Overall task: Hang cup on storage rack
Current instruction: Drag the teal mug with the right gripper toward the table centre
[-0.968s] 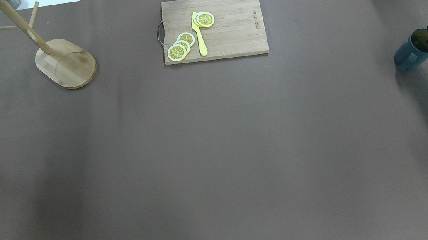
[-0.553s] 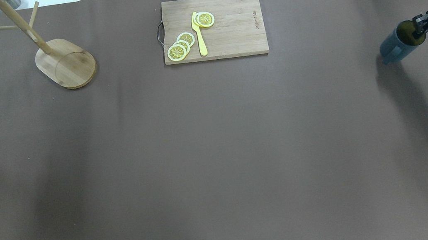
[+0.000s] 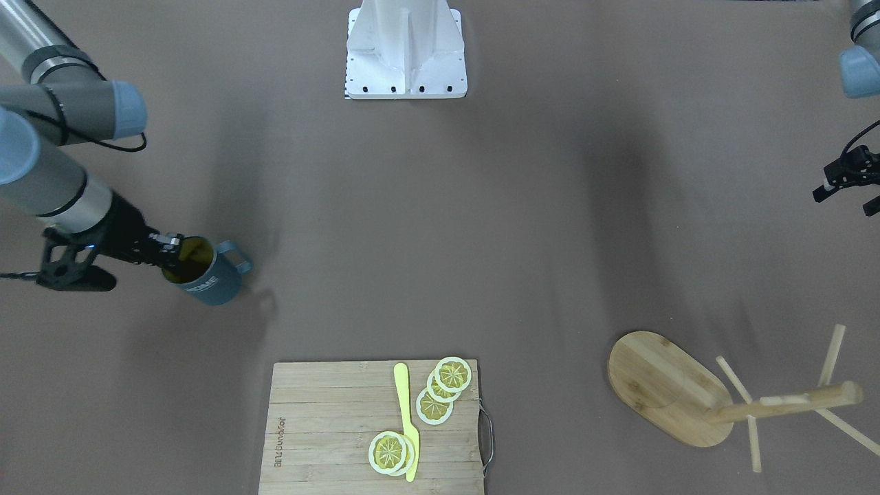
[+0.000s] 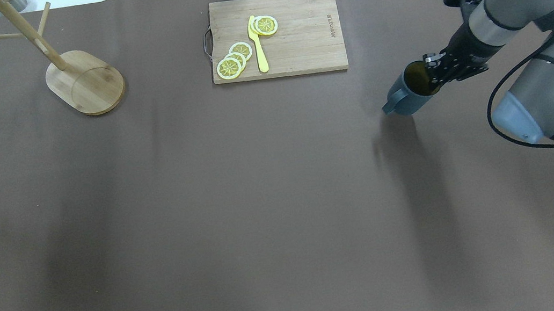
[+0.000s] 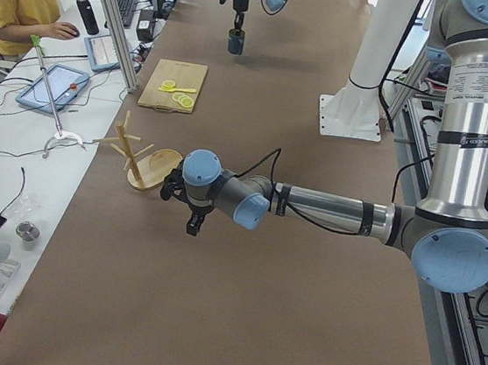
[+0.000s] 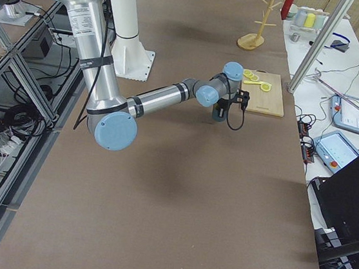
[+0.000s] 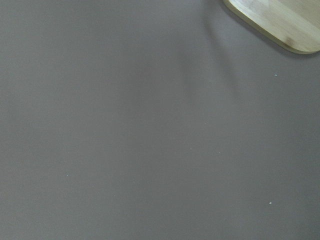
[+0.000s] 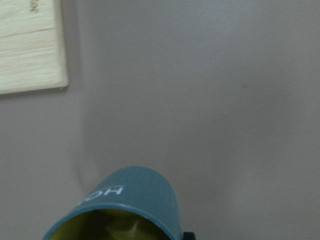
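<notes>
Right gripper (image 4: 428, 76) pinches the rim of the cup (image 4: 406, 101), one finger inside the yellowish mouth. Cup is tilted and held above the brown table, handle pointing left, "HOME" lettering on its side. It hangs just right of the cutting board (image 4: 304, 38), slightly nearer. Storage rack (image 4: 85, 82) stands at far left, well apart. Left gripper (image 3: 849, 182) hovers near the rack's base, fingers spread wide.
</notes>
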Available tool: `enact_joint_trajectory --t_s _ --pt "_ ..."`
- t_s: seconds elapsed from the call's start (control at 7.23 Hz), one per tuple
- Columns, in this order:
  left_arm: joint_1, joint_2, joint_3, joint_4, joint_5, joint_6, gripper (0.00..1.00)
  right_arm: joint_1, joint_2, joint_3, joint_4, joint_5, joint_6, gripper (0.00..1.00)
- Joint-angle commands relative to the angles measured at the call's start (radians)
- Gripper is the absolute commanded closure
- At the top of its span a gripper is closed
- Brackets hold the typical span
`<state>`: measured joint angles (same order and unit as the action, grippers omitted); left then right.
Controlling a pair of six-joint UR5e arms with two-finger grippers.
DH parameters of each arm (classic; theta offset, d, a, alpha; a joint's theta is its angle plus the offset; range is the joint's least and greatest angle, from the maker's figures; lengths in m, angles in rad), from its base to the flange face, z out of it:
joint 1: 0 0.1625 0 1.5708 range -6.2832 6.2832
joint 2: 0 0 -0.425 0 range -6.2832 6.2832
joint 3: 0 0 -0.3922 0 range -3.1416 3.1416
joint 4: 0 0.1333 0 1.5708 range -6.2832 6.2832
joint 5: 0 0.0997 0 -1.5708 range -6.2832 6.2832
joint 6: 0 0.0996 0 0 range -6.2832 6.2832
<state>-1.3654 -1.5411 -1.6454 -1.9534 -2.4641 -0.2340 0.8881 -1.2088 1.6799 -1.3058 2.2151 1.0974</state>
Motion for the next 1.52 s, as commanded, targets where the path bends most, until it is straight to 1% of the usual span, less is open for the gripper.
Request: enact_joint_trajectory --t_s 0.0,0.14,0.28,0.41,0.55,0.97,1.11,1.24,1.38 --pt "0.0 -0.001 0.001 -0.002 0.0 0.007 0.02 -0.18 0.191 0.038 -0.131 -0.104 0.267 1.0" --pt "-0.001 0.001 -0.004 -0.004 0.0 0.009 0.02 -0.234 0.253 0.037 -0.197 -0.138 0.304 1.0" --pt "0.0 0.001 -0.001 -0.024 0.0 0.007 0.02 -0.285 0.27 0.035 -0.198 -0.188 0.352 1.0" --pt "0.0 0.002 -0.001 -0.025 0.002 0.007 0.02 -0.34 0.282 0.029 -0.198 -0.262 0.351 1.0" --pt "0.0 0.002 0.001 -0.025 0.002 0.007 0.02 -0.371 0.282 0.023 -0.196 -0.29 0.339 1.0" --pt "0.012 0.006 0.001 -0.025 0.0 0.005 0.02 -0.4 0.288 0.012 -0.19 -0.296 0.299 1.0" --pt "0.012 0.006 0.001 -0.027 -0.001 0.004 0.02 -0.4 0.295 0.003 -0.193 -0.292 0.3 0.59" --pt "0.012 0.001 -0.004 -0.03 -0.013 -0.004 0.02 -0.4 0.302 -0.003 -0.194 -0.296 0.305 0.01" --pt "0.044 -0.011 -0.008 -0.032 -0.013 -0.005 0.02 -0.388 0.314 0.006 -0.194 -0.289 0.302 0.0"
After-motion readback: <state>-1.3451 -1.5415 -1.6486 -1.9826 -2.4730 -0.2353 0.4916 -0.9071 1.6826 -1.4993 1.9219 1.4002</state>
